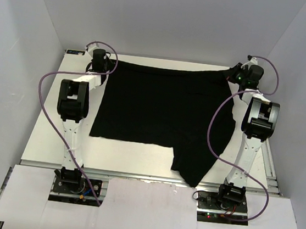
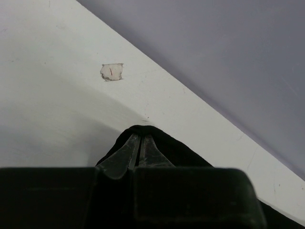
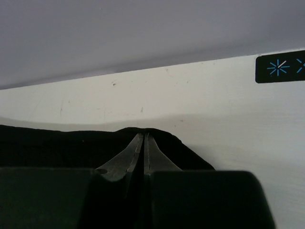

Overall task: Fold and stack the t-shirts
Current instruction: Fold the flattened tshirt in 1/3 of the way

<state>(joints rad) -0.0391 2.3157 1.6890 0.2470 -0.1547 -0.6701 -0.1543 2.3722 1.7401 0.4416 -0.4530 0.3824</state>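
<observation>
White walls box in a pale counter, and we see most of its middle covered by the black t-shirt. It lies spread flat, its far edge drawn in a nearly straight line along the far side of the counter. At the near right a looser tail of cloth trails down to the counter's near edge.

Both arms reach to the far corners. The left tool is clenched on the far left corner of the t-shirt, with black cloth peaking up around its closed fingers. The right tool is clenched the same way on the far right corner.

We judge that the two grips are set wide apart to keep the far edge taut, so the cloth lies smooth and square before any fold. The crooked near tail suggests the spreading is not finished.

Smaller marks sit on bare counter beyond the cloth: a torn scrap of tape past the left tool, and a black sticker with blue starbursts to the right of the right tool.
</observation>
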